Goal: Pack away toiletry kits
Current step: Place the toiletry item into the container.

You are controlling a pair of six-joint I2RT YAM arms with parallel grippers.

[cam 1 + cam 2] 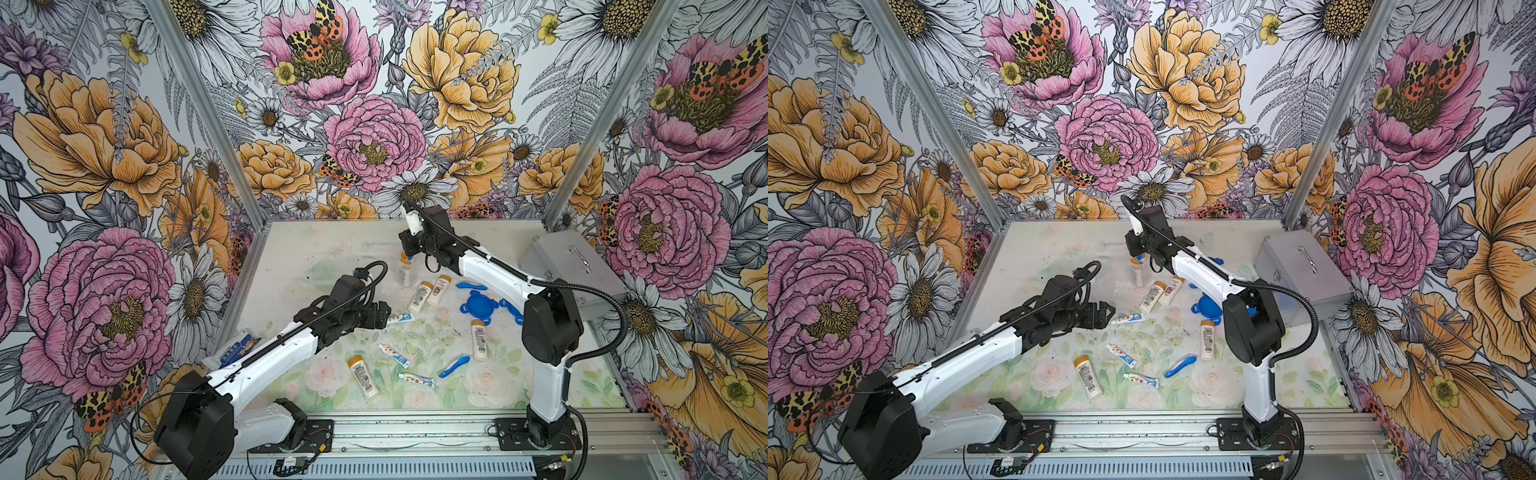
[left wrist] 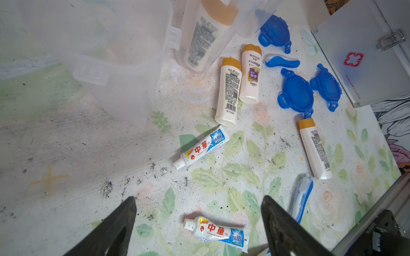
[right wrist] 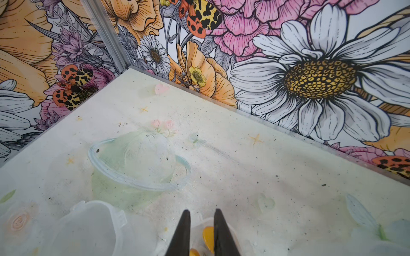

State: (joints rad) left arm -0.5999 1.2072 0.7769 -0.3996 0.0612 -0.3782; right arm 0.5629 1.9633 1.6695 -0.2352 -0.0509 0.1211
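Cup (image 1: 403,276) below right pincer (image 3: 202,210) | left pincer (image 1: 386,312) spread near toothpaste tube (image 1: 401,319)

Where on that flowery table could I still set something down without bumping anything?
Barest is the table's far-left corner, behind the clear cups. Also free: the near strip between the front rail and the closest bottle, and the near-right corner. The middle-right is crowded with bottles, toothpaste tubes, toothbrushes and blue lids, up to the silver case.
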